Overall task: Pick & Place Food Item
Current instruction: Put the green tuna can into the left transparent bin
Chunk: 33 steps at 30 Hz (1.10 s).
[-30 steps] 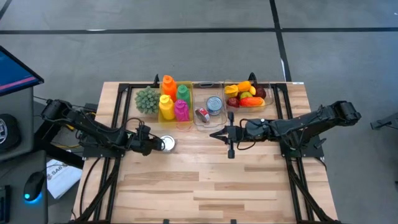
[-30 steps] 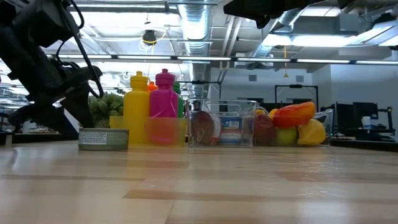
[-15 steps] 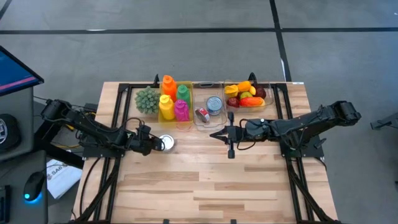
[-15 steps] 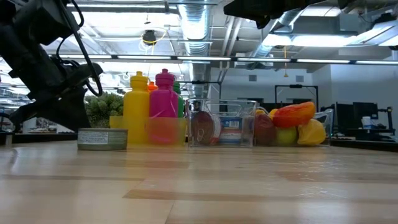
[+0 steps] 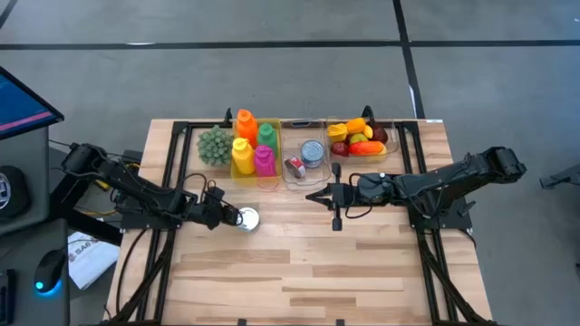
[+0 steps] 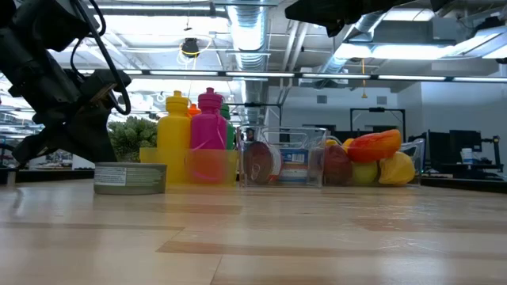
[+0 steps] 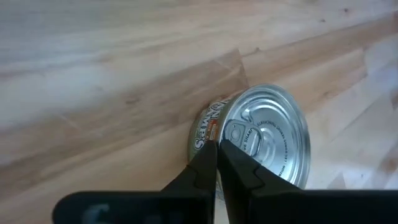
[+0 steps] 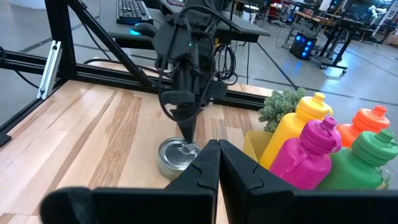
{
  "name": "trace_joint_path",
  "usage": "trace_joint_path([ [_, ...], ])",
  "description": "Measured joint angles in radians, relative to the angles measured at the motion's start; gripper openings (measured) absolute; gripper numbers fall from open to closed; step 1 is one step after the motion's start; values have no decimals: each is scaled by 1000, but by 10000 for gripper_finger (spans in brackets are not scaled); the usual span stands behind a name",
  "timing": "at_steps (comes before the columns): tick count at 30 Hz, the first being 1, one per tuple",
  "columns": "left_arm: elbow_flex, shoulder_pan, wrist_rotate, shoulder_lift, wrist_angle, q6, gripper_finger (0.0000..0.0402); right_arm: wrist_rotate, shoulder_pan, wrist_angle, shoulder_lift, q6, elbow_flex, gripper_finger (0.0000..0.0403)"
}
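Note:
A flat silver can (image 5: pixel 246 218) with a pull-tab lid stands upright on the wooden table, left of centre; it also shows in the low view (image 6: pixel 131 178) and in the right wrist view (image 8: pixel 177 157). My left gripper (image 5: pixel 230 217) is shut, and its tips are at the can's left side (image 7: pixel 216 147). My right gripper (image 5: pixel 310 194) is shut and holds nothing. It hangs above the table's middle, pointing toward the can (image 8: pixel 217 148). My left gripper has nothing between its shut fingers. Their tips (image 7: pixel 211 155) rest against the can's top rim (image 7: pixel 208 127) on the side toward the table's left edge. The fingers slant down from the table's left. The can stands flat on the table.
Clear bins line the far edge. One holds coloured bottles (image 5: pixel 254 149) beside a green leafy item (image 5: pixel 215 145), one holds cans (image 5: pixel 304 158), and one holds toy fruit (image 5: pixel 358 139). Bare wood lies toward the near edge (image 5: pixel 299 272).
My left gripper has shut without taking hold of the can and has shifted slightly toward the near edge. The can has slid a little toward the near edge and has stayed upright.

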State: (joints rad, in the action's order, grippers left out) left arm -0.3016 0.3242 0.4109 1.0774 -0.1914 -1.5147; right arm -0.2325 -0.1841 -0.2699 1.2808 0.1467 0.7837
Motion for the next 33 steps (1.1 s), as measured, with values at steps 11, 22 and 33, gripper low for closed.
trace_joint_path([
  [11,-2,75,19,140,216,-34,1,0,0,3,0,2,0,4],
  [22,-3,101,47,186,290,-22,7,0,0,3,0,2,0,4],
  [33,0,101,45,168,285,18,82,0,0,1,0,2,0,4],
])
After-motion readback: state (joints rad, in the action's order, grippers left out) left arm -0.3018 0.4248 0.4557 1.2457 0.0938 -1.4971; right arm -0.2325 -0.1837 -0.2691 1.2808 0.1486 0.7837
